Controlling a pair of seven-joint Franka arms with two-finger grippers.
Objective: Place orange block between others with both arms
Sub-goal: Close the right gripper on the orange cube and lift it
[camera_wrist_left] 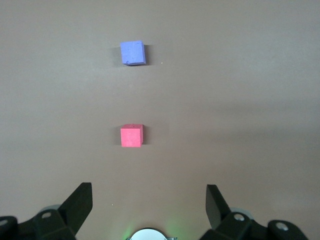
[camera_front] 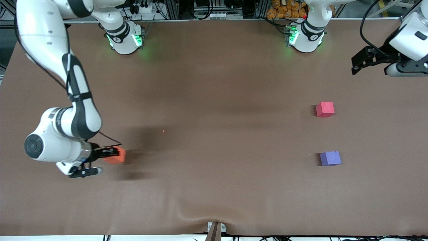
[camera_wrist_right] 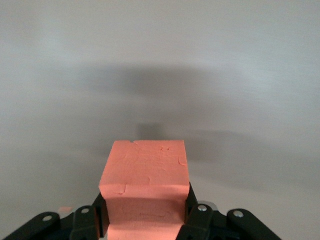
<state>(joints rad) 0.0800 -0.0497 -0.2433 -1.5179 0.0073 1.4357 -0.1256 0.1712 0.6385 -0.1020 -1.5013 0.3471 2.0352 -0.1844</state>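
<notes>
front view: the right gripper [camera_front: 112,154], at eight o'clock on the table [camera_front: 214,134], is clamped on the orange block [camera_front: 117,156]. at three o'clock the pinkish-red cube [camera_front: 325,109] sits farther from the camera than the purple-blue cube [camera_front: 330,158].

left wrist view: the waiting left gripper [camera_wrist_left: 149,205] has fingers apart.

right wrist view: fingers [camera_wrist_right: 192,212] pinch the block.

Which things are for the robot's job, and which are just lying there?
For the job:
- orange block, held in the right claw
- red block
- purple block
- left claw, open, waiting

Just lying about:
- brown table
- cables
</notes>
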